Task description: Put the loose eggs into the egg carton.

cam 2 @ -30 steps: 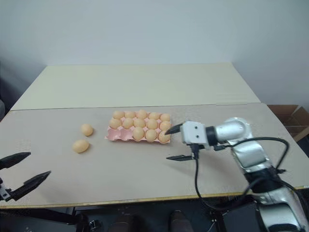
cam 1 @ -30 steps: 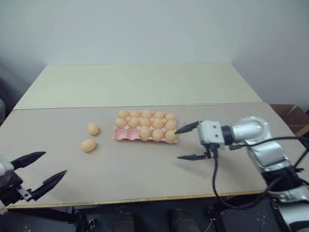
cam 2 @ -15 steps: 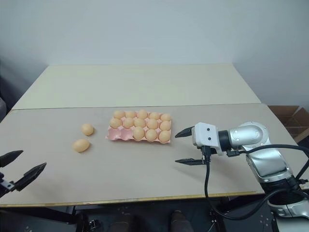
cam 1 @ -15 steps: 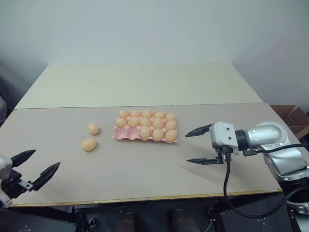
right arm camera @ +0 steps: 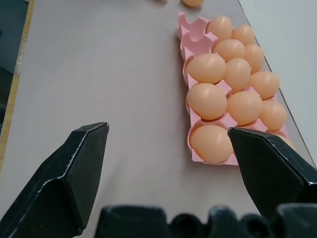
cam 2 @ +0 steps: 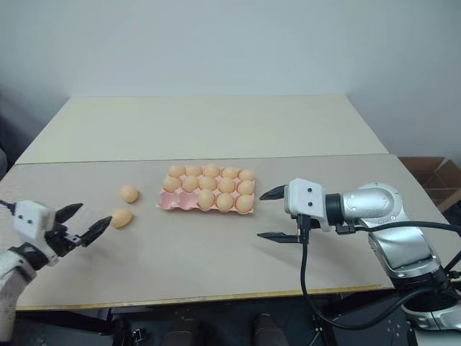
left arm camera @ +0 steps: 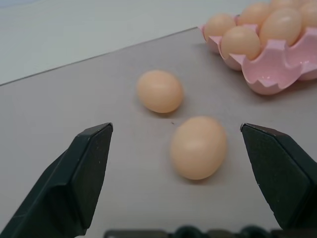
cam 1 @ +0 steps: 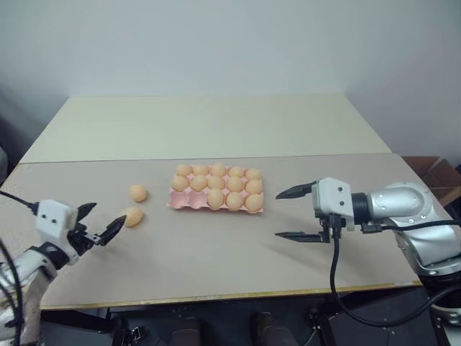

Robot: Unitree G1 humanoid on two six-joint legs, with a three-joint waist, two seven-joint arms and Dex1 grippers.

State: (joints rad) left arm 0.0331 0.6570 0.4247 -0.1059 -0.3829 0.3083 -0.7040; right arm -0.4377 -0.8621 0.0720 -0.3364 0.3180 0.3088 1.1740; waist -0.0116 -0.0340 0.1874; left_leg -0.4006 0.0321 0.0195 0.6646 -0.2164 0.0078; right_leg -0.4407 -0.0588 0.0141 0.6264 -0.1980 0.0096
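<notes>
Left black two-fingered gripper (cam 1: 99, 221) wide open and empty, low over the beige tabletop (cam 1: 216, 252), pointing at the nearer of two loose pale orange oval eggs (left arm camera: 198, 147), not touching it. Second loose egg (left arm camera: 160, 91) just beyond, apart from the first. Flat pink rectangular egg carton (cam 1: 216, 190) further toward the middle, most cups filled with the same eggs, two cups at its left end seemingly bare. Right black two-fingered gripper (cam 1: 294, 213) also wide open, empty, near the carton's right end, apart from it.
</notes>
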